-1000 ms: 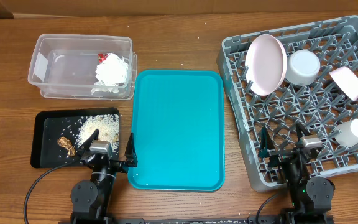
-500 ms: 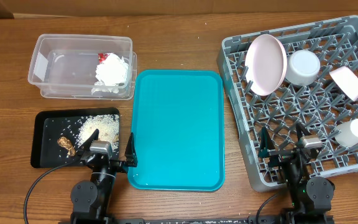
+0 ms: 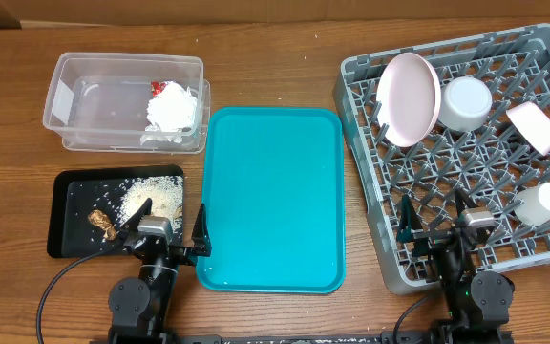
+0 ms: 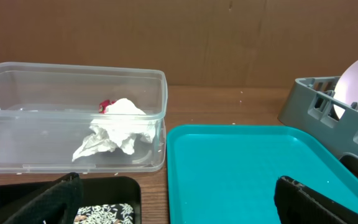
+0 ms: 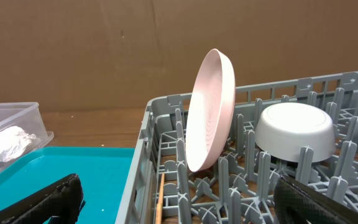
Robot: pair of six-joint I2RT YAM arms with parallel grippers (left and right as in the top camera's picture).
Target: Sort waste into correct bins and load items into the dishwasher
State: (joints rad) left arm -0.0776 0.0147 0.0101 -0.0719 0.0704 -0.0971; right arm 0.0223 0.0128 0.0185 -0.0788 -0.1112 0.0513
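Crumpled white paper with a red piece lies in the clear tub. Rice grains and brown scraps sit on the black tray. The grey dish rack holds an upright pink plate, an upturned pale bowl, a pink bowl and a white cup. My left gripper is open and empty, straddling the edges of the black and teal trays. Over the rack's front part, my right gripper is open and empty.
A large teal tray lies bare between the black tray and the rack. The tub stands at the back left. Brown board closes off the far side of the wooden table.
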